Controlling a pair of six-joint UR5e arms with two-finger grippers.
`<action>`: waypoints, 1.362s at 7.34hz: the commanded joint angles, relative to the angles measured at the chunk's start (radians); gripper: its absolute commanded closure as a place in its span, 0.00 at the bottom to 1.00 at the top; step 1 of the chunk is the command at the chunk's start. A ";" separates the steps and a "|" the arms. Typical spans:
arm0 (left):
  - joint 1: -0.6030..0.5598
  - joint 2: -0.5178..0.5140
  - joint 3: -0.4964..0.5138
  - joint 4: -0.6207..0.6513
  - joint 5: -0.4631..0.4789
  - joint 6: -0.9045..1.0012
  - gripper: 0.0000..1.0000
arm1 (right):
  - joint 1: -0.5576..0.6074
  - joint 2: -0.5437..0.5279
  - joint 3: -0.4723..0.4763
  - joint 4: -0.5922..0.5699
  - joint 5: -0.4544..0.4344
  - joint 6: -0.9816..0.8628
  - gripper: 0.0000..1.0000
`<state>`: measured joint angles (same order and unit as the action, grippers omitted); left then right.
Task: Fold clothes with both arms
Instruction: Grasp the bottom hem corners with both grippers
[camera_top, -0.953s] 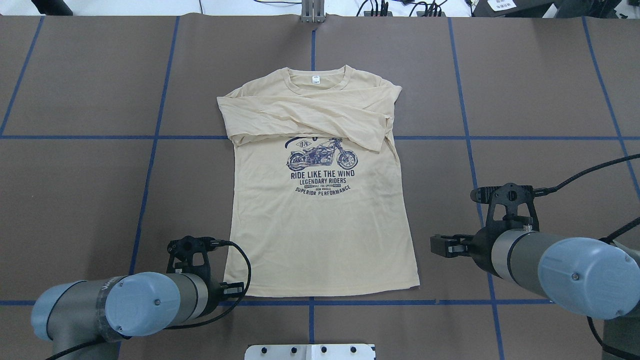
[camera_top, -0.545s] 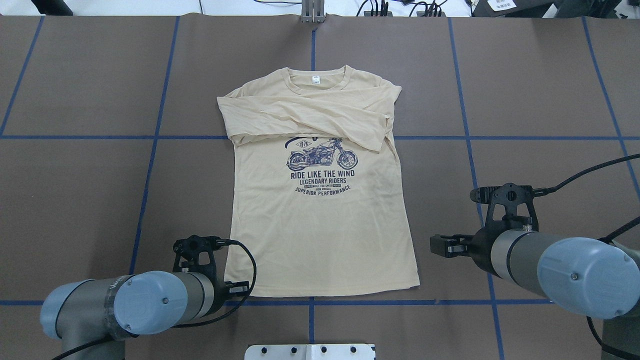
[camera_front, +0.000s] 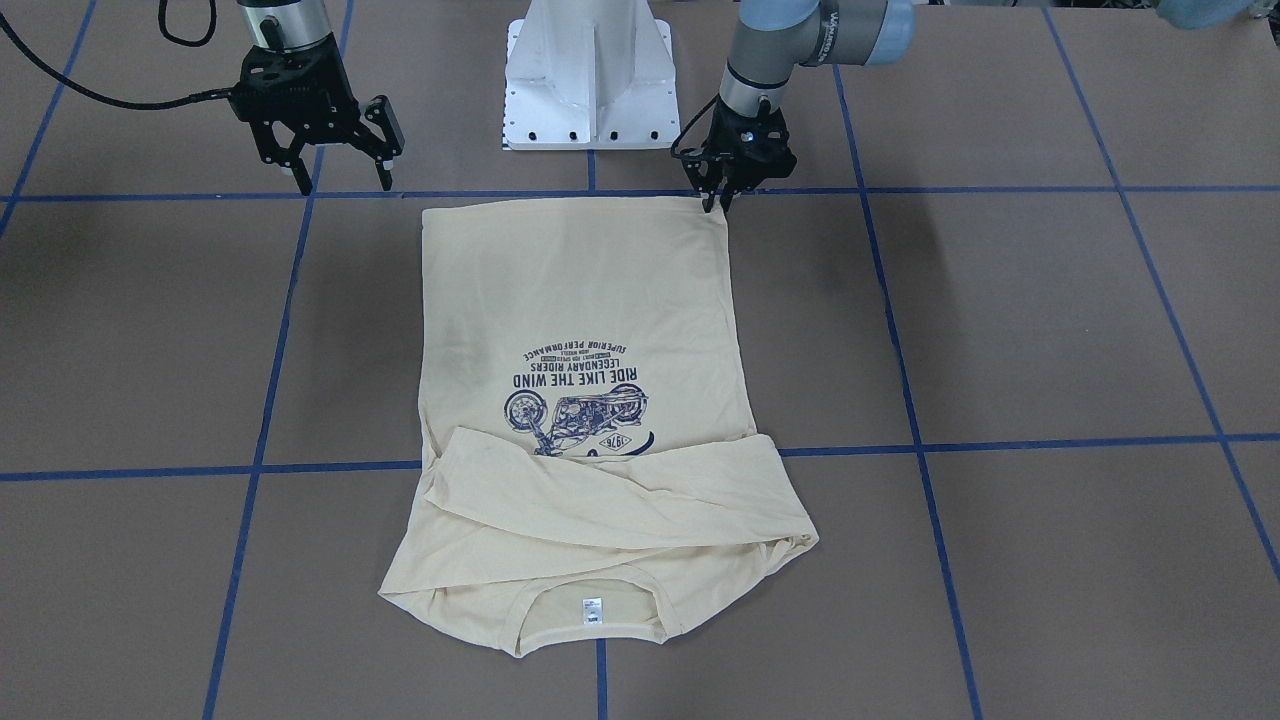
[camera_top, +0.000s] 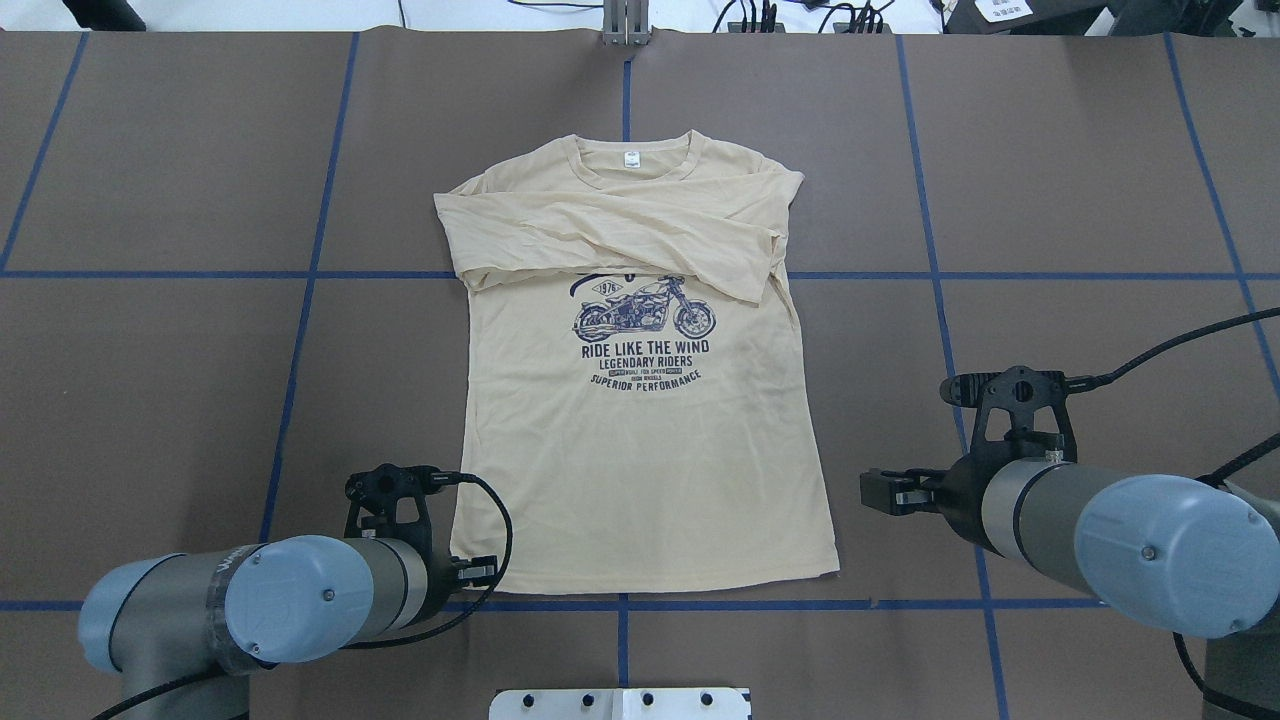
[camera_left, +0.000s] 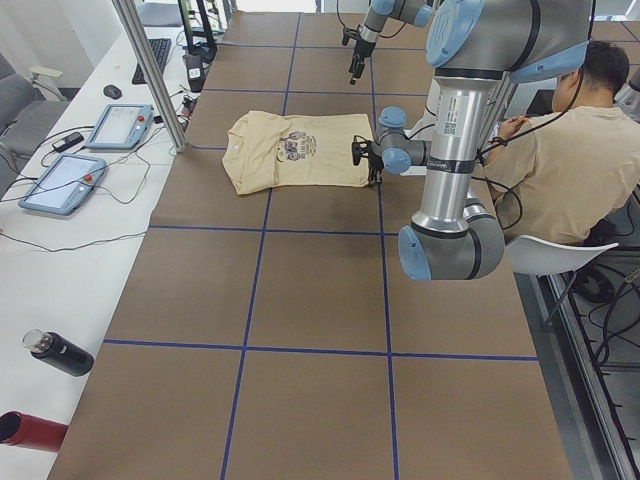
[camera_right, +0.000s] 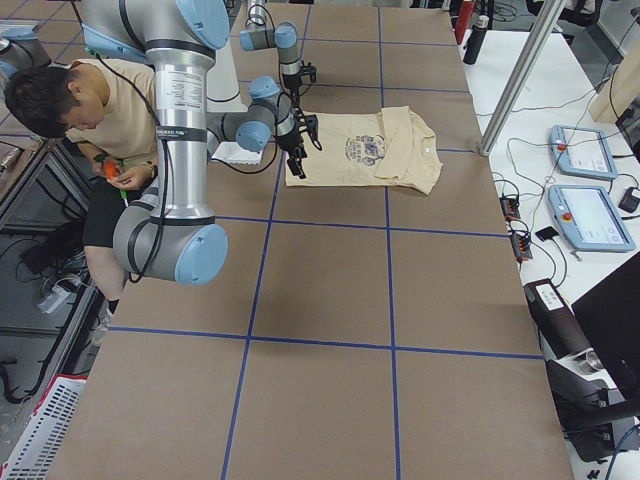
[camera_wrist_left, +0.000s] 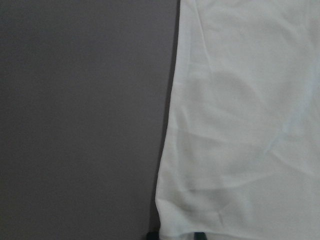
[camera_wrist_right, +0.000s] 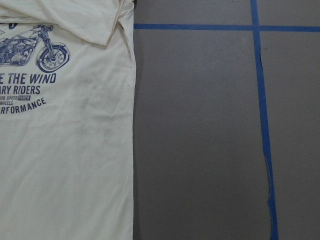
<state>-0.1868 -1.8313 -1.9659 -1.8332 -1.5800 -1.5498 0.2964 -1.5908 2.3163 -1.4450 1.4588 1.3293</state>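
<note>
Two grippers, unevenly placed: our left gripper (camera_front: 718, 197) has its jaws nearly clenched at the hem corner of the shirt (camera_top: 640, 440), which lies flat, sleeves crossed. Our right gripper (camera_front: 340, 160) hangs released, just off the opposite corner. Lifting one-sided could skew the fold.

Brown table (camera_top: 160, 400) with blue tape grid (camera_top: 310, 270); seated person (camera_left: 570, 170); two tablets (camera_right: 585, 190)

Our two arms (camera_top: 1030, 510) are grey-silver tubes with light-blue joint caps (camera_top: 1165, 555). Black cables (camera_top: 1170, 350) loop to black, open-framed grippers (camera_front: 330, 165). We stand on a white pedestal (camera_front: 590, 75) with dark screws.
</note>
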 joint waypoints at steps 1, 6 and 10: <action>-0.019 0.003 -0.014 0.003 0.000 0.000 1.00 | -0.016 0.008 -0.006 0.000 -0.012 0.008 0.01; -0.020 0.001 -0.030 0.005 -0.001 -0.007 1.00 | -0.242 0.140 -0.175 -0.003 -0.256 0.238 0.27; -0.020 0.003 -0.037 0.005 -0.001 -0.012 1.00 | -0.279 0.143 -0.247 0.002 -0.285 0.245 0.47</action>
<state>-0.2071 -1.8298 -1.9990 -1.8285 -1.5816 -1.5597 0.0245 -1.4491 2.0911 -1.4443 1.1879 1.5728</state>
